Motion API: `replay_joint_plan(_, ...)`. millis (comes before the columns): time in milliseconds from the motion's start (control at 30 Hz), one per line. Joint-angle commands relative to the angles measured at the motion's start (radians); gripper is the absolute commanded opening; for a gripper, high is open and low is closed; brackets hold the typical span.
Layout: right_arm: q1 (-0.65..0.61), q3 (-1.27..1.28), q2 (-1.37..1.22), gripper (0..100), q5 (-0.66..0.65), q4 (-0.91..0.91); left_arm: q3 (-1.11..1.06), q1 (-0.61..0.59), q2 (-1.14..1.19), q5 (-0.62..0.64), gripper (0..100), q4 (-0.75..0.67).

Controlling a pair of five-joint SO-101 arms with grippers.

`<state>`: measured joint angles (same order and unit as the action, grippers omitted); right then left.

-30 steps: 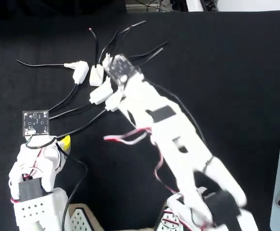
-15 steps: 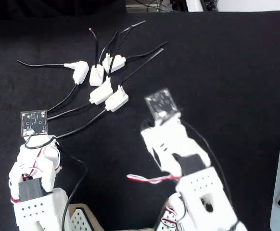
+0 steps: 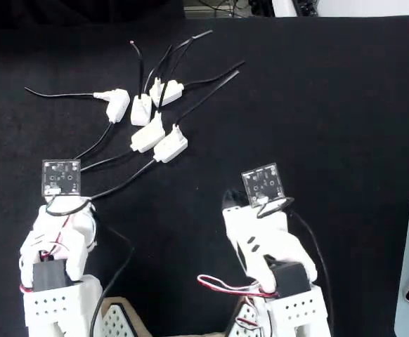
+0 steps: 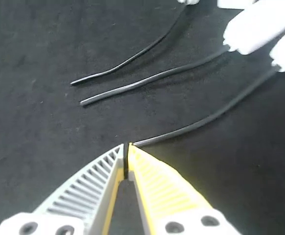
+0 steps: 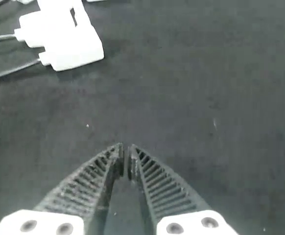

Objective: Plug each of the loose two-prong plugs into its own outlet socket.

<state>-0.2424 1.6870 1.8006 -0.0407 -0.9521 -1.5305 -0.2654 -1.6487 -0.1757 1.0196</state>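
At the near edge of the black bench (image 3: 345, 105), both arms were folded back: left arm (image 3: 57, 239) by the near left corner, right arm (image 3: 268, 246) near the middle of that edge. Left hand (image 4: 127, 149) clenched, white and yellow fingers together. The end of a black cord (image 4: 201, 122) lay at its tips; pinched or not, could not tell. Right hand (image 5: 125, 149) clenched on nothing, over bare bench. Five white plugs (image 3: 148, 133) lay clustered toward the far edge, left of middle, well apart from both hands, their cords fanned outward.
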Motion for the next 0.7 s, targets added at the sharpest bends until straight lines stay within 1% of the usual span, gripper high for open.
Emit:
replay_joint_plan(0, 0.011, -0.002, 0.061, 1.2, 0.011, -0.035, -0.01, 0.048, -0.009, 0.003, 3, -0.035)
replay_joint_plan(100, 0.011, -0.002, 0.076, 1.2, 0.011, -0.081, -0.021, 0.054, -0.009, -0.002, 3, -0.035)
replay_joint_plan(200, 0.011, -0.004, 0.088, 1.2, 0.011, -0.126, -0.045, 0.111, -0.009, -0.005, 3, -0.037)
replay_joint_plan(267, 0.011, -0.004, 0.088, 1.2, 0.009, -0.152, -0.07, 0.159, -0.009, -0.037, 3, -0.054)
replay_joint_plan(333, 0.011, -0.004, 0.088, 1.2, 0.009, -0.184, -0.099, 0.18, -0.009, -0.058, 3, -0.089)
replay_joint_plan(533, 0.011, -0.004, 0.088, 1.2, 0.003, -0.235, -0.179, 0.186, -0.008, -0.06, 3, -0.224)
replay_joint_plan(667, 0.011, -0.004, 0.088, 1.3, 0.002, -0.262, -0.177, 0.188, -0.008, -0.058, 3, -0.227)
